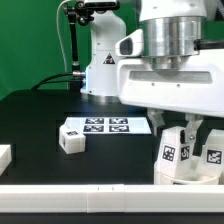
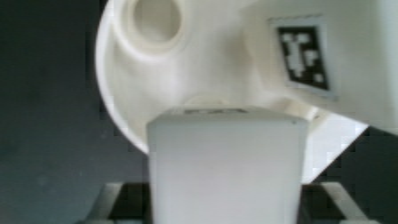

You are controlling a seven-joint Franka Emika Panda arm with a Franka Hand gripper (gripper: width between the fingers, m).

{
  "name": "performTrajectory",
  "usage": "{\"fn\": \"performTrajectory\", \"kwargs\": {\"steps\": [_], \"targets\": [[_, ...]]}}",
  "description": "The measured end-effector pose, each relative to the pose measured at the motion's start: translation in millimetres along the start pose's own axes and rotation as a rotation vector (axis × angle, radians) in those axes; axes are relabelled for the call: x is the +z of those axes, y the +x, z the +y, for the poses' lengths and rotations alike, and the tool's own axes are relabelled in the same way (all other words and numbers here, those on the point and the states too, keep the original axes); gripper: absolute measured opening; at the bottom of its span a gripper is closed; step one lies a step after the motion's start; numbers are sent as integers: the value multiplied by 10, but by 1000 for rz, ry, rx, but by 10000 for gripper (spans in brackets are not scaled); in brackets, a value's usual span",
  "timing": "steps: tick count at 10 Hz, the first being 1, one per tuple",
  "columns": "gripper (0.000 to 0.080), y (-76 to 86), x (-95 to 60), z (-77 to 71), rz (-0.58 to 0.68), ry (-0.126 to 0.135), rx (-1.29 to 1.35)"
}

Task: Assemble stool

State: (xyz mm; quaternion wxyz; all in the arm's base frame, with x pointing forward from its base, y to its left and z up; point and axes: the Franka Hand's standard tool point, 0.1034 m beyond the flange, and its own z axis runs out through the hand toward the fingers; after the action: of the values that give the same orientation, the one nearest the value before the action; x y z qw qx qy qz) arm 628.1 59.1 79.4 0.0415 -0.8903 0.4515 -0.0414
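Wrist view, smooth white round seat disc [image 2: 157,85], blocky white leg [image 2: 222,170]

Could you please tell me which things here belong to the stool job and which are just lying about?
Stool job:
seat
leg in front of it
loose leg

Lying about:
marker board
white block at the exterior view's left edge
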Motion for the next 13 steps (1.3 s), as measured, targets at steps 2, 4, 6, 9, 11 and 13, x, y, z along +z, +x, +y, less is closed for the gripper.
{"fn": "performTrajectory", "kwargs": {"steps": [2,4,6,9,11,13], "targets": [[340,1,3,-3,-5,9,165],[340,-3,3,-6,-6,9,312],[340,-5,4,-6,-7,9,439],[340,28,14,4,-12,49,714],[340,33,16,-3,-23,92,938],[340,21,18,-18,-43,143,1175]]}}
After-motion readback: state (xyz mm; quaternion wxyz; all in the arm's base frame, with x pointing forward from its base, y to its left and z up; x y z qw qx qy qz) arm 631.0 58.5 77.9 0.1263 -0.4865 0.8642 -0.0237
